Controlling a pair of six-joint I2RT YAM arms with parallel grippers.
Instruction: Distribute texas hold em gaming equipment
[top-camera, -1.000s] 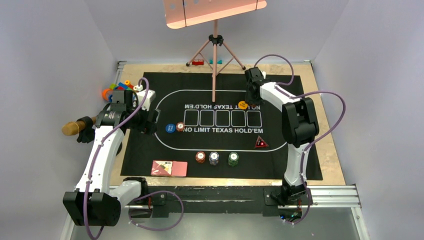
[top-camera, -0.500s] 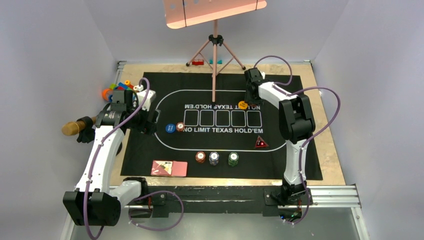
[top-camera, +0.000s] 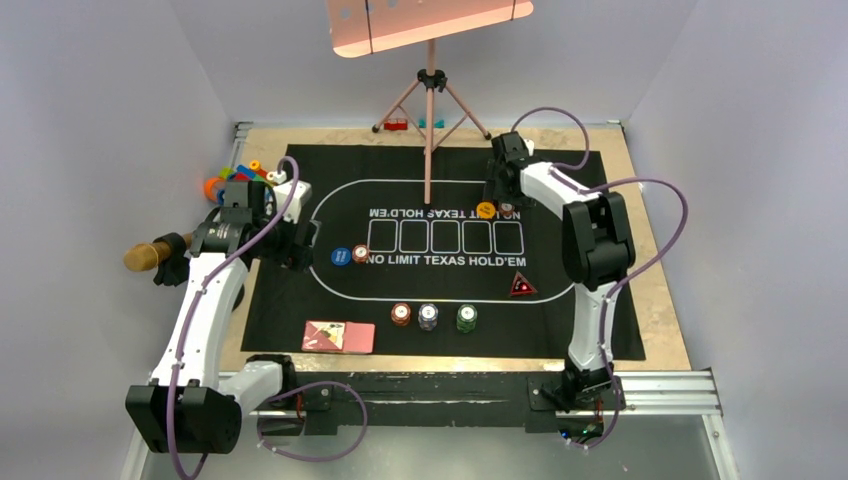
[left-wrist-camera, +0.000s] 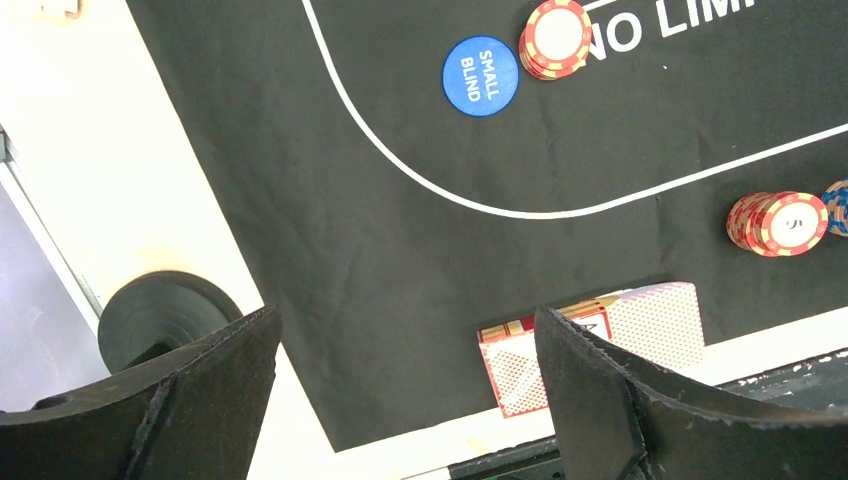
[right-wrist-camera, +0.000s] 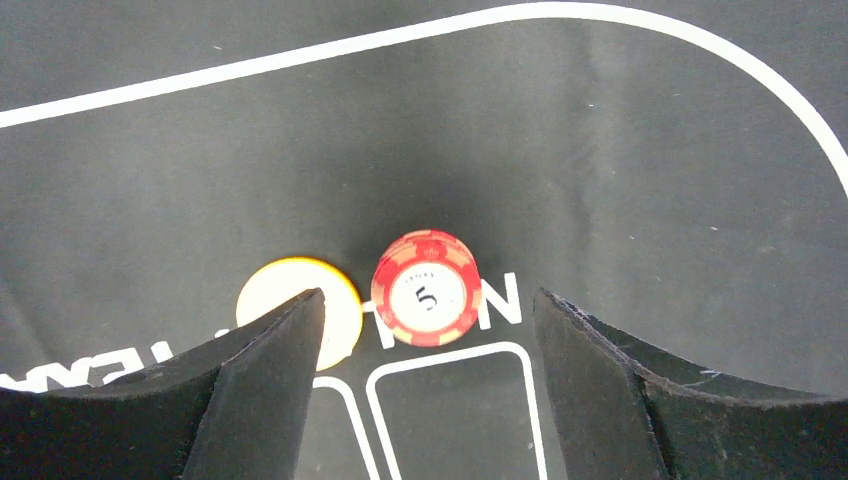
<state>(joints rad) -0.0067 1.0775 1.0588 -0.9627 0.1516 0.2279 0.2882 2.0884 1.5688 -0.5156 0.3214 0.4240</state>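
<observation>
Right hand (right-wrist-camera: 430, 296) drawn back, spread wide, empty, round striped red chips (right-wrist-camera: 427, 288) on mat (right-wrist-camera: 620, 150)

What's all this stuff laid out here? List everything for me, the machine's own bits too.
mat: one, black, white print, centre.
chip stacks: three, red, grey, green, row at mat's near edge.
blue button: one, oval's left end.
orange button: one, oval's far right.
red chips: two more stacks, left and far right, one beside each button.
triangle: one, dark, red-marked, near right.
cards: small pile, pink-red backs, near left.
toy blocks: cluster, mixed colours, far left, off the mat.
tripod: one, pink, far edge, carrying a pink board.
brown cylinder: one, by left arm.
left arm: white, jaws open.
right arm: white, jaws open above far red chips.
</observation>
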